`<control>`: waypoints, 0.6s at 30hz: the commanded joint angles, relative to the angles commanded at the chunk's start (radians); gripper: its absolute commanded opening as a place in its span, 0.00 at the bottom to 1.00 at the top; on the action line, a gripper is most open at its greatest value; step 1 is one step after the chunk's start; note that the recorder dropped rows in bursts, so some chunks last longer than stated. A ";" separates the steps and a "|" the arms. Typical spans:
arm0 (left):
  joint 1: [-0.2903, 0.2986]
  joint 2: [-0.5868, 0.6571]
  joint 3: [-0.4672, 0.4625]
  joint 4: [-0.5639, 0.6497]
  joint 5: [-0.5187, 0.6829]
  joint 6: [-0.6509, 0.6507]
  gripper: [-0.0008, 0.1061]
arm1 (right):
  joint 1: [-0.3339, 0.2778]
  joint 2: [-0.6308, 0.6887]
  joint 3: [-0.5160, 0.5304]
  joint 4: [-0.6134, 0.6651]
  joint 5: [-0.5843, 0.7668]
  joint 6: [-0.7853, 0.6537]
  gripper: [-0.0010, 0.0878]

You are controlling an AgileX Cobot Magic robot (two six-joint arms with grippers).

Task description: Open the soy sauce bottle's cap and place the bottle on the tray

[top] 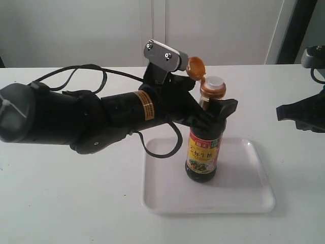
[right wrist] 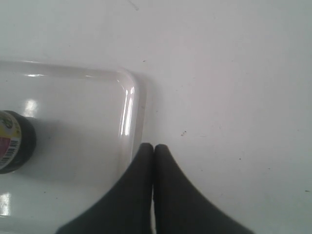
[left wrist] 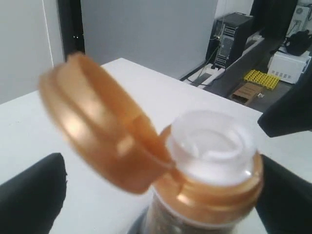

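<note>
Exterior view: soy sauce bottle (top: pixel 203 147) upright on the tray (top: pixel 254 195), cap (top: pixel 196 66) flipped back on its hinge, white spout (top: pixel 214 81) bare. Left gripper (top: pixel 216 109) around the bottle's neck; real contact impossible to tell. Right gripper (top: pixel 284 111) well apart, at the frame edge.

Left wrist view: close on open cap (left wrist: pixel 100 122) and spout (left wrist: pixel 212 146); dark fingers (left wrist: pixel 31 195) apart on both sides.

Right wrist view: only here, right gripper (right wrist: pixel 154 148) pressed together, empty, over the tray rim (right wrist: pixel 130 112); bottle base (right wrist: pixel 14 141) inside.

Bright, even light throughout. The cap (left wrist: pixel 97 126) is blurred in the left wrist view; glare streaks the tray (right wrist: pixel 127 112) rim at mid-left.
</note>
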 joint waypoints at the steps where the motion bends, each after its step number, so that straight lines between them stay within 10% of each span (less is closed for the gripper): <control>1: 0.000 -0.002 0.000 -0.009 0.003 0.015 0.99 | 0.002 0.000 0.000 0.000 0.000 0.000 0.01; 18: 0.000 -0.075 -0.032 -0.164 0.024 0.169 0.99 | 0.002 0.000 0.000 0.000 -0.003 0.000 0.01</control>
